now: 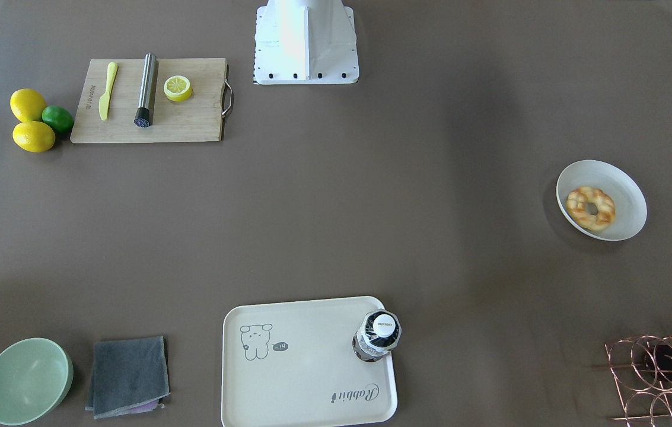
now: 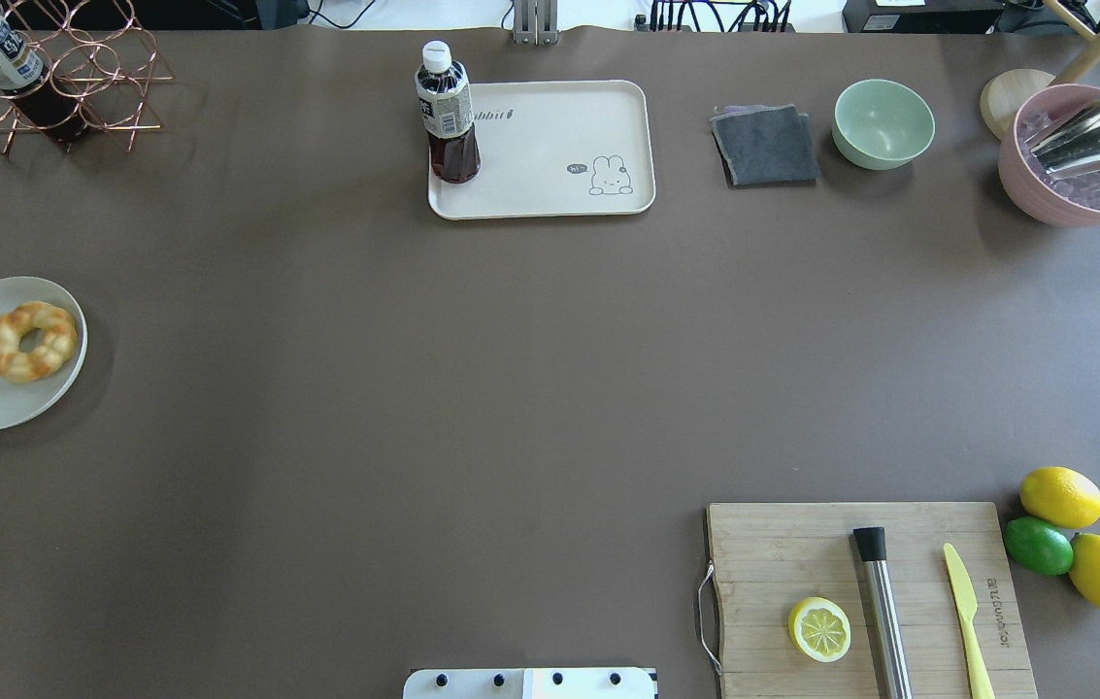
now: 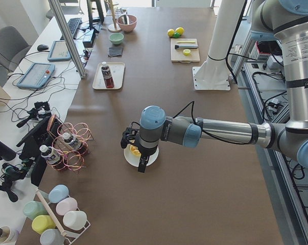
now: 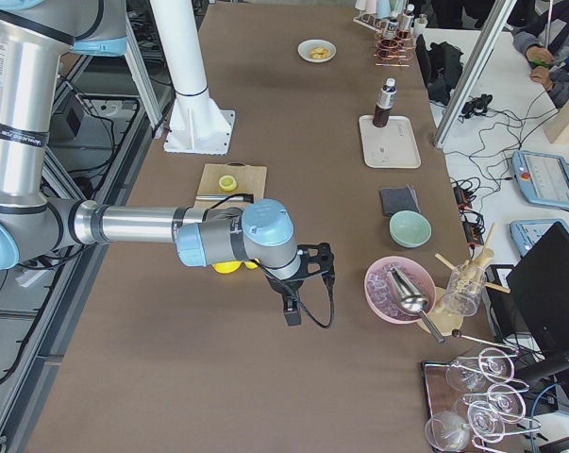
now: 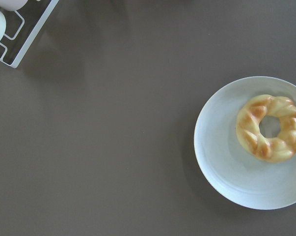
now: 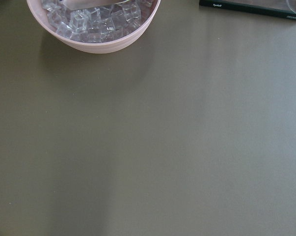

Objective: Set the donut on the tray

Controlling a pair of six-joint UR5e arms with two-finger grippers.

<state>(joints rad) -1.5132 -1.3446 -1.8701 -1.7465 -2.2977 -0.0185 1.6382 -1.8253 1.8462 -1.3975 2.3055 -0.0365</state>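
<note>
The donut, a golden-brown braided ring, lies on a pale round plate at the table's left side. In the left wrist view the donut is at the right edge, with no fingers showing. The cream rabbit tray lies at the far middle of the table with a bottle standing on its corner. My left gripper hangs just above the plate in the exterior left view; it is open. My right gripper hovers over bare table near a pink bowl; it is open.
A wooden cutting board carries a lemon half, a steel muddler and a yellow knife, with lemons and a lime beside it. A grey cloth, a green bowl, a pink ice bowl and a copper bottle rack line the far edge.
</note>
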